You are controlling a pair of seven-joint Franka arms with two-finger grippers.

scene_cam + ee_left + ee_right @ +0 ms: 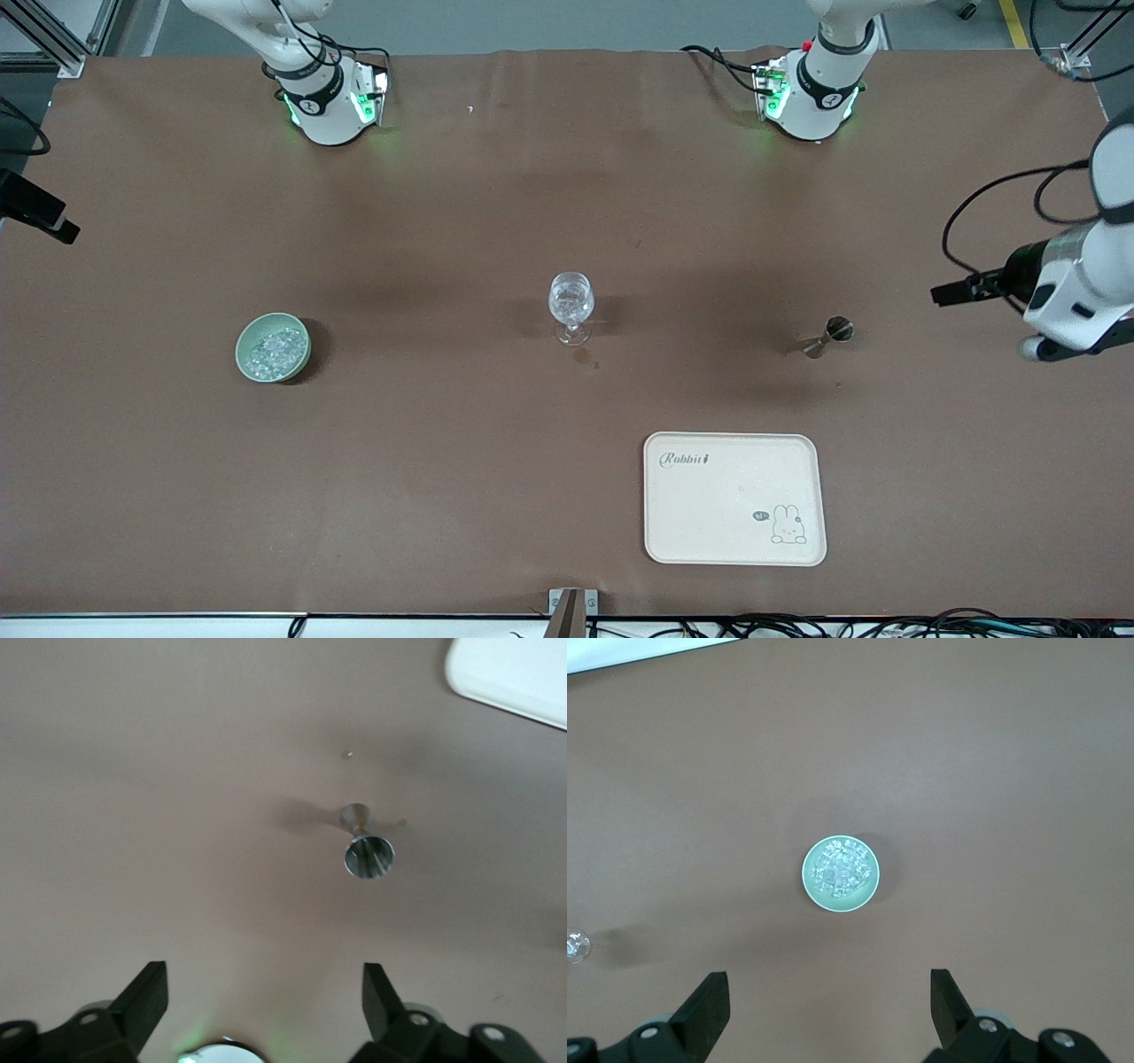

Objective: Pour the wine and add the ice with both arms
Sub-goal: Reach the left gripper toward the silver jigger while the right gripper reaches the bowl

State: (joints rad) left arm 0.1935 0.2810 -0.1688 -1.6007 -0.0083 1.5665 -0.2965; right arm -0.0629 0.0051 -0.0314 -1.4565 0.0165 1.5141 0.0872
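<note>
Jigger point(367, 847): upright on the desk point(443, 221) toward the left arm's end, well apart from the glass point(570, 306).
Left tool point(264, 997): fingers apart, empty, high over the desk just short of the jigger; this arm is nearer.
Ice point(841, 870): in the bowl point(811, 889), toward the right arm's end.
Right tool point(829, 1001): fingers apart, empty, high above the bowl.
</note>
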